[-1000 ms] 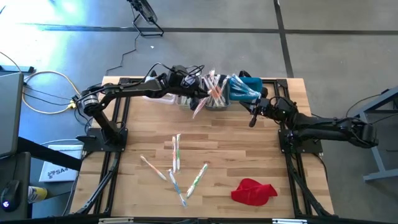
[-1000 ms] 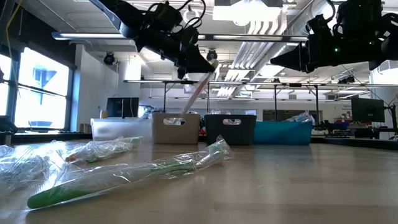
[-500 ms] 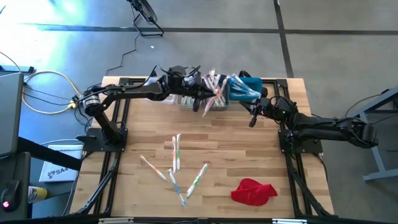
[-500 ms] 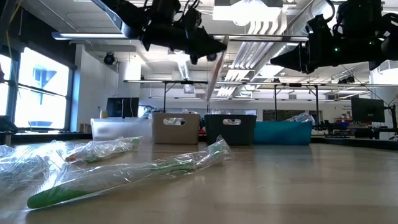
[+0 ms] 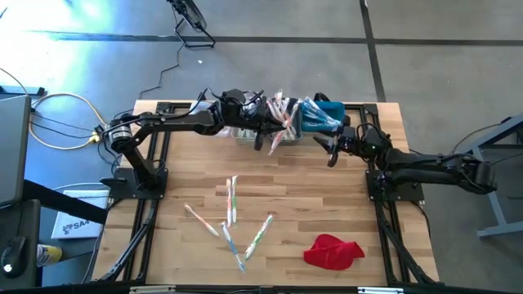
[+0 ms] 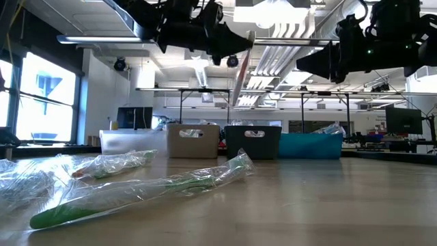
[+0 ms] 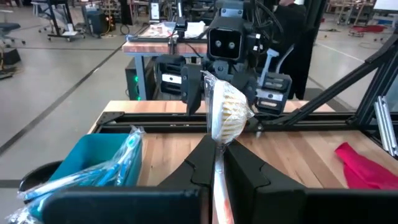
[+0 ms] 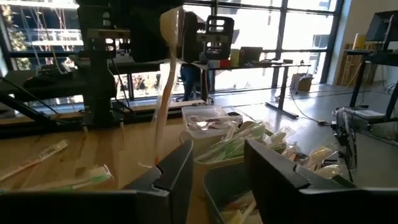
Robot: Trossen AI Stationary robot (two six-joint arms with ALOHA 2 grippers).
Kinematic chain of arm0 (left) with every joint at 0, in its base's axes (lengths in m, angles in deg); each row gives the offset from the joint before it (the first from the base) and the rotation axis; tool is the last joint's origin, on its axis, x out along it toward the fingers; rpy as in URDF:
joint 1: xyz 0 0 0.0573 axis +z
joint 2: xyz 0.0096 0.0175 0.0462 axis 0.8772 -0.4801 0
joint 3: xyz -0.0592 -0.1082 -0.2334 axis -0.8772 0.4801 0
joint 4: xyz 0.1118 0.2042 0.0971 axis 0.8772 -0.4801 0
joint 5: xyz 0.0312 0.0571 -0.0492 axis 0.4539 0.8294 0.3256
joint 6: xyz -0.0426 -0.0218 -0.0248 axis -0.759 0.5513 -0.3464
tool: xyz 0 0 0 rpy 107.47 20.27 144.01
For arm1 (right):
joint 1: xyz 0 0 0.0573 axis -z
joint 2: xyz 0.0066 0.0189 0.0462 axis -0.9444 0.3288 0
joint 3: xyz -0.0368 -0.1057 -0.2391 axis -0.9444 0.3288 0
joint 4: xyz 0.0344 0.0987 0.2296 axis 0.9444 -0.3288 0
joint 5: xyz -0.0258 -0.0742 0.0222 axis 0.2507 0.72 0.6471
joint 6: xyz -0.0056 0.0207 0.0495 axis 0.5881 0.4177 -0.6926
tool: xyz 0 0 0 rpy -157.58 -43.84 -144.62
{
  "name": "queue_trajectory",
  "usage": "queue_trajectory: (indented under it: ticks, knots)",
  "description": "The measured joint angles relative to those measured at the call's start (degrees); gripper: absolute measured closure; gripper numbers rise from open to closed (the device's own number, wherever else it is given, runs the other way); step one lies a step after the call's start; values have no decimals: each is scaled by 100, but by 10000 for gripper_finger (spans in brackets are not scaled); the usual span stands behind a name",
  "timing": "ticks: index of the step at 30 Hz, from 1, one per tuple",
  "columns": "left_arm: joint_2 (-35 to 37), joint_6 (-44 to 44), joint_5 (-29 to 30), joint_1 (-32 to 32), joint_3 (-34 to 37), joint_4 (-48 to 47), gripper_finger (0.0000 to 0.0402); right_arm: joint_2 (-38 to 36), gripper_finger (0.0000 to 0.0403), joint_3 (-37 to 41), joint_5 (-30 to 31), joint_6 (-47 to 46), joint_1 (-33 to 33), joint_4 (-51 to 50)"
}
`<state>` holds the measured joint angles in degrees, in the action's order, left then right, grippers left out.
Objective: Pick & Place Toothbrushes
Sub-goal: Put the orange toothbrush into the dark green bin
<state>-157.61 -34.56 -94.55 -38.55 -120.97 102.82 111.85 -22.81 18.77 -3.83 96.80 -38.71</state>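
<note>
Carrying a wrapped toothbrush to the bins at the table's far edge.
The left gripper (image 5: pixel 263 133) fingers clamped the toothbrush (image 5: pixel 279 135) above the grey bin (image 6: pixel 253 142); next, the right gripper takes it. The right gripper (image 5: pixel 333 151) waited nearby, fingers apart, empty.

red cloth (image 5: pixel 333 251) near table (image 5: pixel 327 196) edge, teal bin (image 5: pixel 327 115) at back

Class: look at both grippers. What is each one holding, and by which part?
The left gripper pinches a wrapped toothbrush near its neck, bristle head above the fingers. The right gripper is open and holds nothing.
</note>
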Motion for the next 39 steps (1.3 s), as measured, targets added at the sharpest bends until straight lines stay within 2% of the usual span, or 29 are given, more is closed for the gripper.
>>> queue_trajectory:
  ticks: [5, 12, 25, 30, 35, 39]
  knots:
    - [0, 0, 2, 0, 0, 5, 385, 516, 262, 9, -144, -240, -13, 543]
    - [0, 93, 7, 0, 2, 9, 385, 1799, 268, -93, -168, -499, -173, 1950]
    - [0, 105, 17, 0, 4, 11, 385, 3673, 267, -1447, -170, -497, -540, 2127]
    - [0, 257, 13, 0, 4, -11, 385, 3972, 267, -1737, -219, -624, -540, 2123]
    - [0, 282, -4, 0, 4, -33, 385, 4077, 267, -1925, -658, -640, -538, 2105]
    - [0, 297, -2, 0, 4, -34, 385, 4077, 268, -1989, -774, -631, -540, 2085]
